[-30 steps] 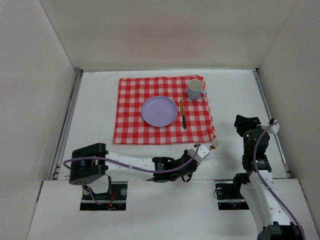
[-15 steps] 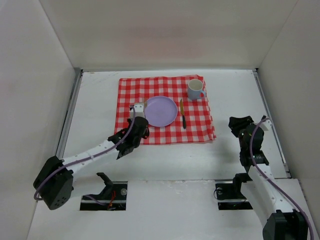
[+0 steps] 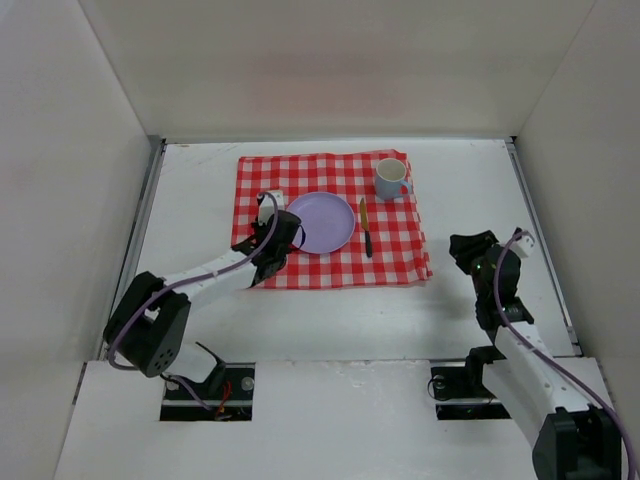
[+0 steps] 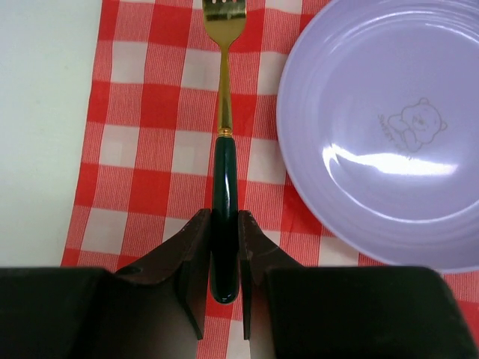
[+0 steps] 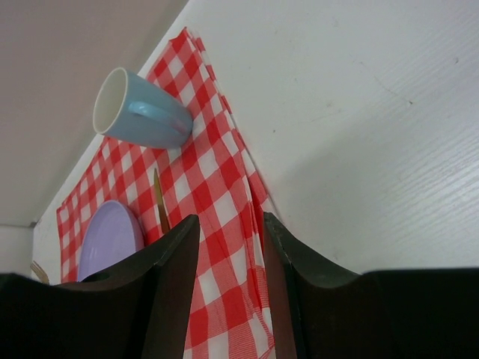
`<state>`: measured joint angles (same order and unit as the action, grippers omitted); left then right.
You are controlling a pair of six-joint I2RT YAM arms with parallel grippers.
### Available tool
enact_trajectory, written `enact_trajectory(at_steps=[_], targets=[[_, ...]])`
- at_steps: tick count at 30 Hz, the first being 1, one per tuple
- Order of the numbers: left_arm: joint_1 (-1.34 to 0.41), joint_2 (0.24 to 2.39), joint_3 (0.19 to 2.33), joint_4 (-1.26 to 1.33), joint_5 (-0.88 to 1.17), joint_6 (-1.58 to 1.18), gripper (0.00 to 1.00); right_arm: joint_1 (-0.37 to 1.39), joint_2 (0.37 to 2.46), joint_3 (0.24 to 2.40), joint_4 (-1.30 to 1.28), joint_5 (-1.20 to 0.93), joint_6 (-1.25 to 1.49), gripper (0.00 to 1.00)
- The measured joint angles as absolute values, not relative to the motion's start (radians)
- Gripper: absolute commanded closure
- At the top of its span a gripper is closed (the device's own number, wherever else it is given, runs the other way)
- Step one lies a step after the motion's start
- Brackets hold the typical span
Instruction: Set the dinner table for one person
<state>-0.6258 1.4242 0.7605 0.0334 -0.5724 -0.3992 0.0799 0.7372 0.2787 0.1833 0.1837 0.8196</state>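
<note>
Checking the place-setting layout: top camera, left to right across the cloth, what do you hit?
The left gripper holding the fork → plate → knife → mug; past the cloth, the right gripper.

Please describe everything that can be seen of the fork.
The fork has a gold, metal-looking head and neck and a glossy dark green handle. Its tines point away from the wrist camera, their tips cut off by the picture's top edge. The left end effector is shut on the handle's lower part, one finger on each side. The fork is over the red-and-white checked cloth, beside the purple plate but apart from it. Whether it rests on the cloth cannot be told.
</note>
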Motion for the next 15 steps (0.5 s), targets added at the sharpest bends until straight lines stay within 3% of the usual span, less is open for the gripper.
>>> enact_trajectory(at_steps=[15], targets=[[-0.620, 1.663, 0.836, 0.035, -0.612, -0.336, 0.96, 0.080, 0.628, 0.279, 0.183, 0.176, 0.820, 0.55]])
